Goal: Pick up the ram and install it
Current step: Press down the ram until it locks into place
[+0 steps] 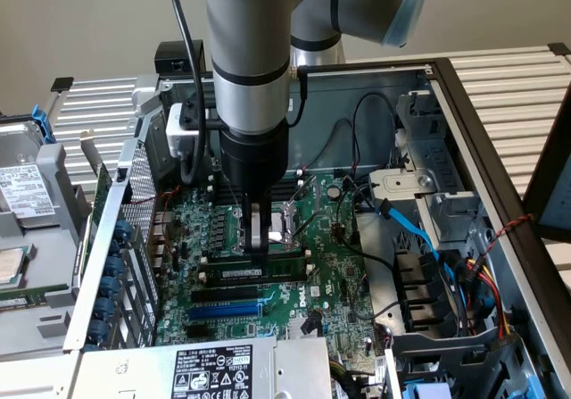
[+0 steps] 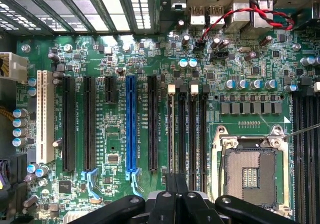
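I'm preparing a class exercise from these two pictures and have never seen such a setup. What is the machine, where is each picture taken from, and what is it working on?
The machine is a robot arm with a claw at its tip. One picture comes from a camera standing off the arm, looking down into an open computer case. The other comes from a camera on the arm's wrist, looking straight at the green motherboard.

On the board you can see a blue expansion slot, black memory slots and the empty processor socket.

The claw is shut and pressed down at the memory slots, where the ram, a long thin stick, lies in a slot.
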